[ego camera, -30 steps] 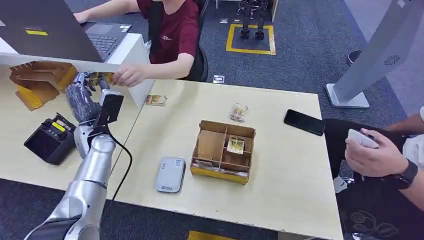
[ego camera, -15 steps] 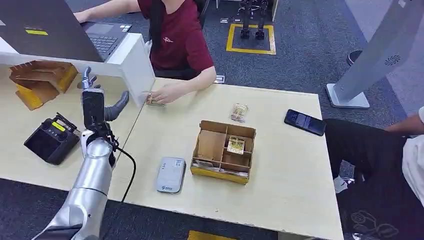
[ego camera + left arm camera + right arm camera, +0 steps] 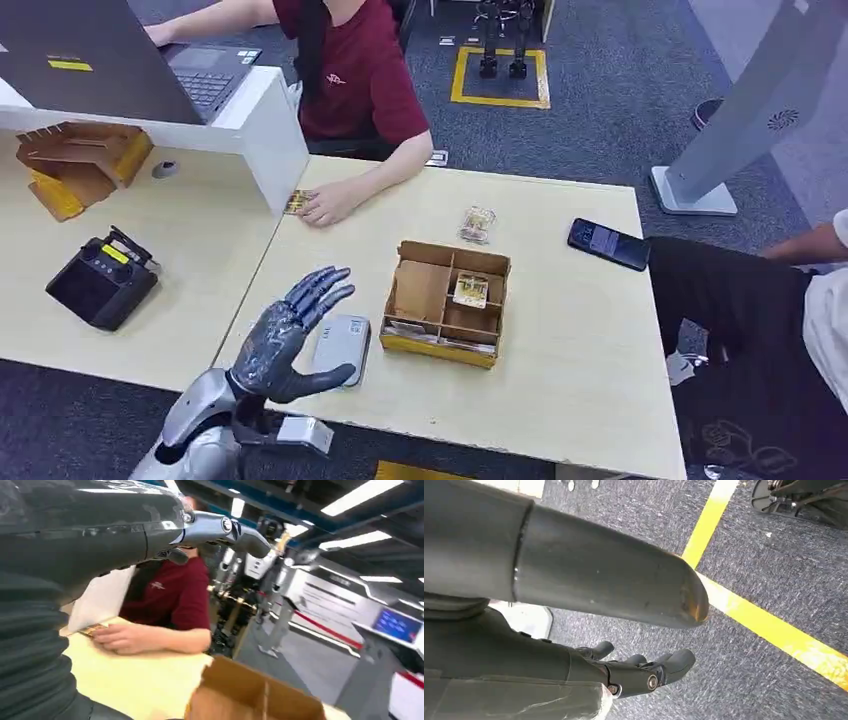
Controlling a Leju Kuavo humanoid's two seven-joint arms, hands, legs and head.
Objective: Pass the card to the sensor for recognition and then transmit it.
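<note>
My left hand (image 3: 287,343) hovers low over the table's front edge with its fingers spread and nothing in it, just left of the grey-white card sensor (image 3: 341,349). In the left wrist view the left hand (image 3: 125,535) is stretched out toward the person in red. That person's hand (image 3: 325,203) presses a gold card (image 3: 294,202) onto the table beside the white divider (image 3: 272,140). The same card (image 3: 91,629) lies under the person's fingers in the left wrist view. My right hand (image 3: 624,672) hangs over the carpet, holding nothing, fingers loosely extended.
A brown compartment box (image 3: 425,290) with a card (image 3: 471,290) in it stands right of the sensor. A wrapped card pack (image 3: 478,224) and a black phone (image 3: 610,244) lie farther back. A black device (image 3: 100,280) sits on the left desk. A second person sits at the right edge.
My left arm dropped from beside the divider to the front edge by the sensor, empty. The person in red took the card and laid it on the table.
</note>
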